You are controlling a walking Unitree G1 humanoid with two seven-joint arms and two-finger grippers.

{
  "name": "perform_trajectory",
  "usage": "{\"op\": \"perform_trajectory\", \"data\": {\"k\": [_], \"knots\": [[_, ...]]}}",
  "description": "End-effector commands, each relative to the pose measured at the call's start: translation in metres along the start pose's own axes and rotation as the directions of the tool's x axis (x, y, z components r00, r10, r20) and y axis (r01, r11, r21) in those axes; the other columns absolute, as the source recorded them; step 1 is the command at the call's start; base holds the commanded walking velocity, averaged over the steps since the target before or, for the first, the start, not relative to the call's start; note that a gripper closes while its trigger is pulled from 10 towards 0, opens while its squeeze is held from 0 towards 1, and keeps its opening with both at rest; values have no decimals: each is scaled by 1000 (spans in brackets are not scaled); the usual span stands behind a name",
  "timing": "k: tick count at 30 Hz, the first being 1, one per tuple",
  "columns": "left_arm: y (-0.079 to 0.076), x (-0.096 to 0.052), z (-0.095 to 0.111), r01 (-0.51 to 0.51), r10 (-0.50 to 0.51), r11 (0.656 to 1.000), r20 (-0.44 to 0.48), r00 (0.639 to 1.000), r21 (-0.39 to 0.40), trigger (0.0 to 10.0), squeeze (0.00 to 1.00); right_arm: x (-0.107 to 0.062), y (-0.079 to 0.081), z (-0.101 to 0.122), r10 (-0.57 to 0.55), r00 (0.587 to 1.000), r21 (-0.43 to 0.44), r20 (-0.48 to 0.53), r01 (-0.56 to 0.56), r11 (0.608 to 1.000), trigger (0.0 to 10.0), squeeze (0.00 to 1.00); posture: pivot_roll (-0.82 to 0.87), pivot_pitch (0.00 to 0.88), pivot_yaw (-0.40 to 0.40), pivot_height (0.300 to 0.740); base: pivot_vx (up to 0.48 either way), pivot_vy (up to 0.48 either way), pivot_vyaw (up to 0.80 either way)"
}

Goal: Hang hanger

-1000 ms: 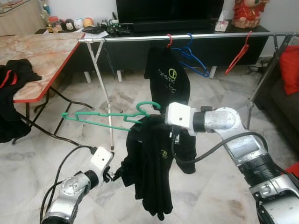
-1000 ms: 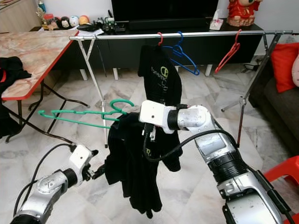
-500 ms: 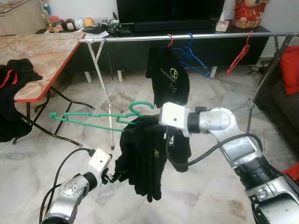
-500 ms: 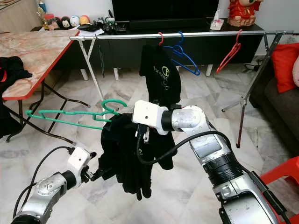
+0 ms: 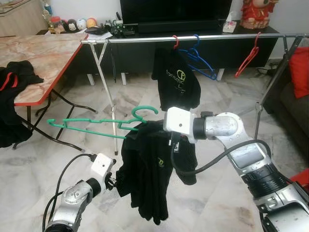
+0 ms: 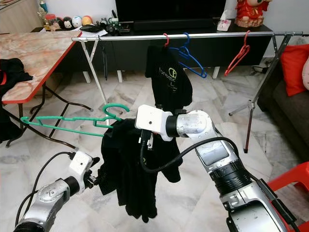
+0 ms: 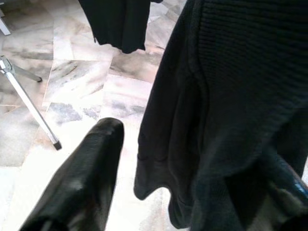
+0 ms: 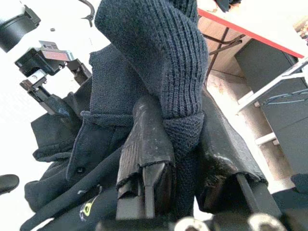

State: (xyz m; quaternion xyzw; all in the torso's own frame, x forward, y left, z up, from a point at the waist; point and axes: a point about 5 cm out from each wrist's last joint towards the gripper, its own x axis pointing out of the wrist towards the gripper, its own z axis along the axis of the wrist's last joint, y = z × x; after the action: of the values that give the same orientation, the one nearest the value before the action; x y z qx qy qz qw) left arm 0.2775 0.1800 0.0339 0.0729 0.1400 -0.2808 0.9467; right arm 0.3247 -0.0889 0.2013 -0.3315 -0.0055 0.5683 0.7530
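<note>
Black garment on a green hanger, held up short of the clothes rail.
The right gripper has its fingers clamped on the garment's knit collar at the hanger's hook; the left gripper straddles the garment's left side edge, fingers parted (one outside, the other behind the cloth). The hanger's arm juts toward the tabletop edge.

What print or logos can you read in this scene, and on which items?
Hanging black shirt on the rail: a round emblem and a word starting "fore", the rest too small to read.
Held black garment in the right gripper: small yellow-green logo, unreadable.
No other text is legible.
</note>
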Motion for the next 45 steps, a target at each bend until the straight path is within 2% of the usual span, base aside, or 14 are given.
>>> {"op": "perform_trajectory", "data": {"k": [1, 35, 43, 45], "knots": [[2, 0, 0, -6, 6, 1000, 4, 1000, -7, 0, 0, 1, -1, 10, -2, 999, -29, 32, 3, 1000, 0, 0, -106, 30, 61, 740, 0, 0, 0], [-1, -1, -6, 32, -33, 999, -21, 999, -18, 0, 0, -1, -5, 12, -26, 999, -20, 36, 26, 999, 0, 0, -106, 32, 63, 740, 0, 0, 0], [1, -4, -9, 8, -9, 999, -43, 999, -37, 0, 0, -1, -3, -2, -30, 999, -15, -16, 30, 999, 0, 0, -105, 33, 63, 740, 0, 0, 0], [3, -5, -12, -12, 10, 999, -57, 998, -38, 0, 0, -6, -2, -14, -24, 997, -28, -68, 22, 999, 0, 0, -104, 33, 63, 740, 0, 0, 0]]}}
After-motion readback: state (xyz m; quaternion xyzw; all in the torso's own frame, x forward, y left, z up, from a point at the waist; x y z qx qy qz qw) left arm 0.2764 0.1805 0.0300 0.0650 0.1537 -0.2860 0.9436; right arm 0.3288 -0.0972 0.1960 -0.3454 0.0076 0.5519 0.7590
